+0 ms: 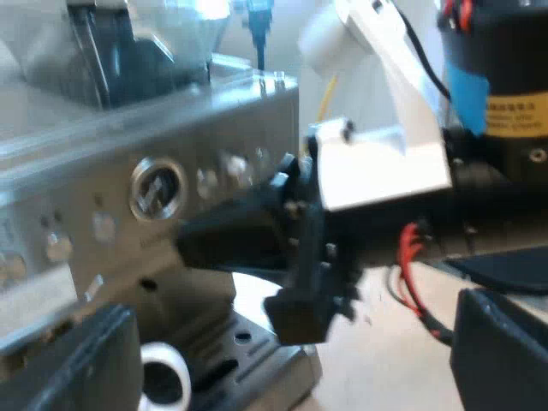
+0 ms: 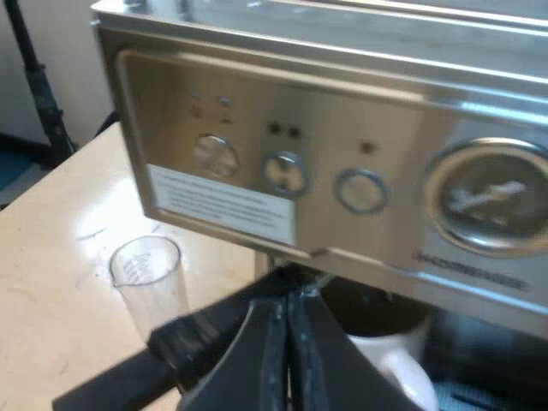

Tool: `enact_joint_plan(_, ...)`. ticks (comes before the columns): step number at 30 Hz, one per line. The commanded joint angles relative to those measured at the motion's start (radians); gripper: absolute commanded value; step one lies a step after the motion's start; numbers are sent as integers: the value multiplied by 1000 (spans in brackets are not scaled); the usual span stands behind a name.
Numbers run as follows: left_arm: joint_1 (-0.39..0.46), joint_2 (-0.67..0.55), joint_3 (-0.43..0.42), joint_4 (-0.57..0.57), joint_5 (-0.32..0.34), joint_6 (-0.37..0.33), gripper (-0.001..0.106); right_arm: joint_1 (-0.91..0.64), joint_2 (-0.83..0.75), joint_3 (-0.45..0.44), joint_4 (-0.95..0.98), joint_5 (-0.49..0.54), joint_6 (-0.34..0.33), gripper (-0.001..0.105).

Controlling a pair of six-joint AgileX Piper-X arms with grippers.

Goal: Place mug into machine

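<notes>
A white mug (image 1: 163,377) stands on the drip tray (image 1: 257,360) under the front of the espresso machine (image 1: 128,171). In the right wrist view the mug (image 2: 390,360) sits just beyond my right gripper (image 2: 289,321), whose fingers are pressed together with nothing visible between them. In the left wrist view that gripper (image 1: 300,265) hangs in front of the machine, above the mug and apart from it. My left gripper (image 1: 291,355) is open, its fingers (image 1: 77,364) spread wide, a short way back from the machine's front.
The machine's panel carries a round gauge (image 2: 488,197) and several knobs. A bean hopper (image 1: 145,43) sits on top. An empty measuring glass (image 2: 150,274) stands on the pale tabletop (image 2: 60,300) beside the machine. A dark bar (image 2: 171,347) runs under my right fingers.
</notes>
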Motion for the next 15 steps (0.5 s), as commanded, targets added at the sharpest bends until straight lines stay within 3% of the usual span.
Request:
enact_joint_plan(1, -1, -4, -13, -31, -5, -3, 86, -16, -60, -13, 63, -8, 25, 0)
enact_joint_plan(4, -1, -4, -13, -58, 42, -3, 86, -39, -100, -13, 115, -8, 24, 0)
enact_joint_plan(6, -1, -4, -13, -76, 44, -3, 86, -60, -123, -13, 135, -8, 24, 5)
enact_joint_plan(9, 2, -4, -13, -92, 35, -3, 86, -101, -170, -13, 178, -22, 24, 32)
enact_joint_plan(11, 2, -4, -13, -88, 35, -3, 86, -121, -191, -13, 193, -35, 24, 44)
enact_joint_plan(13, 2, -4, -13, -81, 35, -3, 86, -142, -214, -13, 209, -34, 24, 52)
enact_joint_plan(15, 2, -4, -13, -72, 19, -8, 86, -162, -235, -13, 223, -32, 23, 52)
